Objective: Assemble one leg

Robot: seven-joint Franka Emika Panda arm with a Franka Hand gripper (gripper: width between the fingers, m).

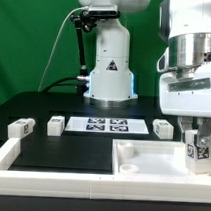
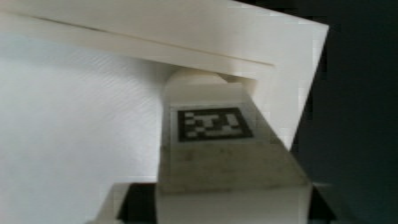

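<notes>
While the leg (image 1: 199, 148) is clamped between the fingers of the gripper (image 1: 198, 146) above the panel (image 1: 141, 155) corner at the exterior view's right, cross-threading is judged possible if the leg is tilted. The screw end and corner hole are hidden in both views.

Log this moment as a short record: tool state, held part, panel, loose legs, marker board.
tool: the tool shut on a leg, tag facing the wrist camera
held part position: over the white square panel, at its corner on the exterior view's right
loose legs: three on the black table
marker board: flat, behind the panel
</notes>
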